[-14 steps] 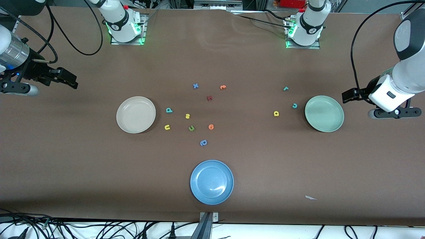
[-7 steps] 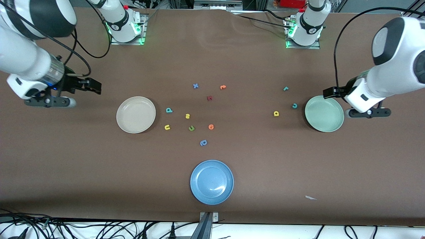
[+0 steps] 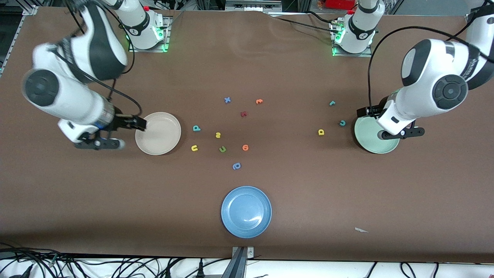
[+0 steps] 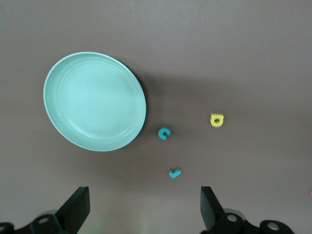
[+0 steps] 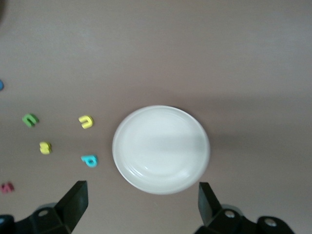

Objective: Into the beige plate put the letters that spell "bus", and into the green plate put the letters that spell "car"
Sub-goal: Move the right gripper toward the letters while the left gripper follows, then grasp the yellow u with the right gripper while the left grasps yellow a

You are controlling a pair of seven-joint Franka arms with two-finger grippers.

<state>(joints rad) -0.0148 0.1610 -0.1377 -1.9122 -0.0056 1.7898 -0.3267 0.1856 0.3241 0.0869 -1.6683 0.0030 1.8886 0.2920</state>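
Hovering open-jawed, the right gripper (image 3: 133, 122) sits at the beige plate (image 3: 158, 133), letters just past it, while the empty left gripper (image 3: 364, 112) overhangs the green plate (image 3: 377, 132).

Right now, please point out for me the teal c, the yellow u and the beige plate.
teal c (image 4: 165, 132), left wrist view, on its curved body.
yellow u (image 3: 194, 148), front view, on the letter's middle.
beige plate (image 5: 161, 148), right wrist view, on its bare inner floor.
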